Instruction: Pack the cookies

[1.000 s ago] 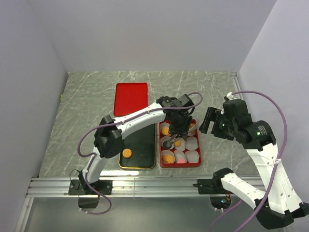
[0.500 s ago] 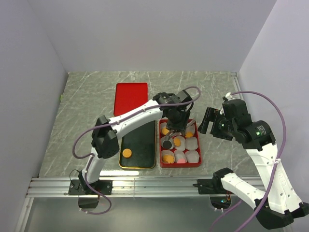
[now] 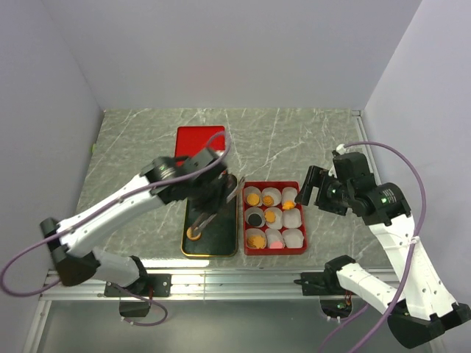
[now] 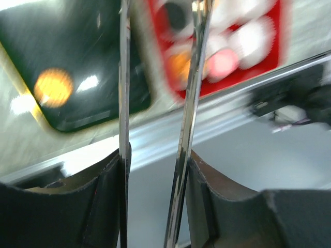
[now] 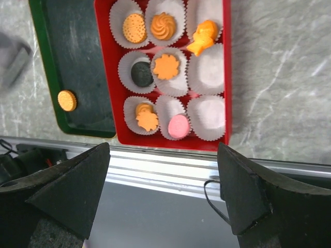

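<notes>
My left tool (image 3: 200,223) hangs over the dark tray (image 5: 83,46). Its thin fingers look parted with nothing between them, as far as its blurred view shows. One orange cookie (image 5: 67,100) lies on that tray, close by the tips. My right tool (image 5: 163,150) is spread wide, gripping nothing, above the red box (image 5: 227,77). There, eight cookies (image 5: 166,67) sit in paper cups (image 5: 207,116). Tray and box lie side by side on the surface (image 5: 279,77).
</notes>
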